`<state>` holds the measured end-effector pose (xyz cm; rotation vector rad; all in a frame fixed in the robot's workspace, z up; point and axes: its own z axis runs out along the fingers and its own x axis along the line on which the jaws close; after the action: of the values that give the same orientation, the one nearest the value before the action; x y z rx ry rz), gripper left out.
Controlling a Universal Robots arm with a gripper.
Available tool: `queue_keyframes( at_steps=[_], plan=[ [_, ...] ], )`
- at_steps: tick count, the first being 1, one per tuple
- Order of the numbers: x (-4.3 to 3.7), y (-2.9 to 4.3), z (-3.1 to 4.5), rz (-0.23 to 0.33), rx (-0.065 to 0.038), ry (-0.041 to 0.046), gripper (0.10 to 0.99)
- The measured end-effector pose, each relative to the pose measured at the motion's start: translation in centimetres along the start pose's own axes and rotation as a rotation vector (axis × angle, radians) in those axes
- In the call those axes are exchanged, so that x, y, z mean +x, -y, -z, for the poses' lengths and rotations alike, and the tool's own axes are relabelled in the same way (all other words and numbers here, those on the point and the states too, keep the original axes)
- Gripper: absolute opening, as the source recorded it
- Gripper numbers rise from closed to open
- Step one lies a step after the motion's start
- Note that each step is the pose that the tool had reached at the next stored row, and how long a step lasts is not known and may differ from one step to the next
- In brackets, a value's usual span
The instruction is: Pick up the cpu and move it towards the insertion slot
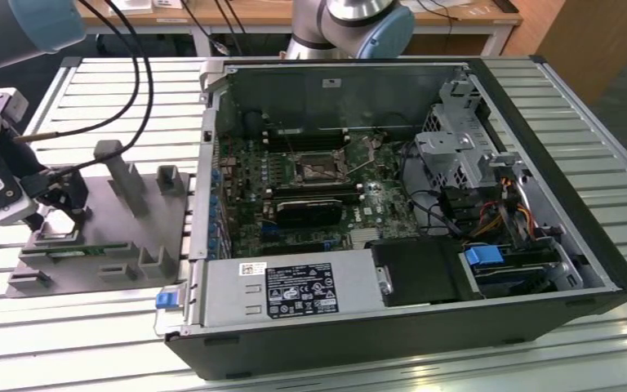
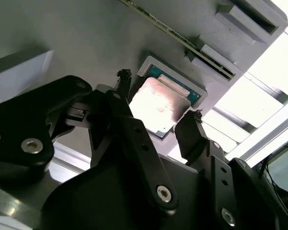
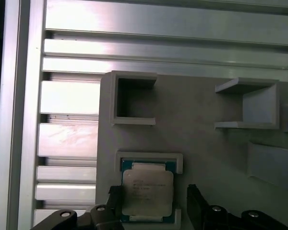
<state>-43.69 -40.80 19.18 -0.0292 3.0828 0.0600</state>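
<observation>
The end effector (image 3: 155, 203) stood open astride the small flat square silvery-grey cpu (image 3: 148, 191) in its grey plastic nest (image 3: 149, 156). Closing evenly on opposite edges and lifting straight would likely avoid tilting it.

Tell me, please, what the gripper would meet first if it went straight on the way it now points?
Most likely the cpu on the grey plate: the gripper is open with the cpu between its fingers, though depth is unclear.

tool (image 1: 61, 220) low over grey plate (image 1: 128, 238) | insertion slot (image 1: 316, 168) well apart
</observation>
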Motion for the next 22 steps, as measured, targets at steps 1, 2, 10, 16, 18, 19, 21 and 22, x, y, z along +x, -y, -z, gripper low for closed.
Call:
queue_keyframes(
  at_steps=[1,2,10,16,18,19,21,22],
  plan=[
    [0.00,-0.01,-0.02,-0.002,0.000,0.0000,0.647],
    [0.00,-0.05,-0.05,-0.004,0.000,0.0002,0.647],
    [0.15,-0.28,-0.41,-0.011,0.000,0.0007,0.647],
    [0.47,-0.38,-0.51,-0.016,0.000,0.0008,0.647],
    [0.49,-0.38,-0.67,-0.017,0.000,0.0010,0.647],
    [0.51,-0.38,-0.78,-0.019,0.001,0.0008,0.647],
    [0.53,-0.37,-0.90,-0.020,0.001,0.0006,0.647],
    [0.53,-0.37,-0.95,-0.021,0.001,0.0007,0.647]
  ],
)
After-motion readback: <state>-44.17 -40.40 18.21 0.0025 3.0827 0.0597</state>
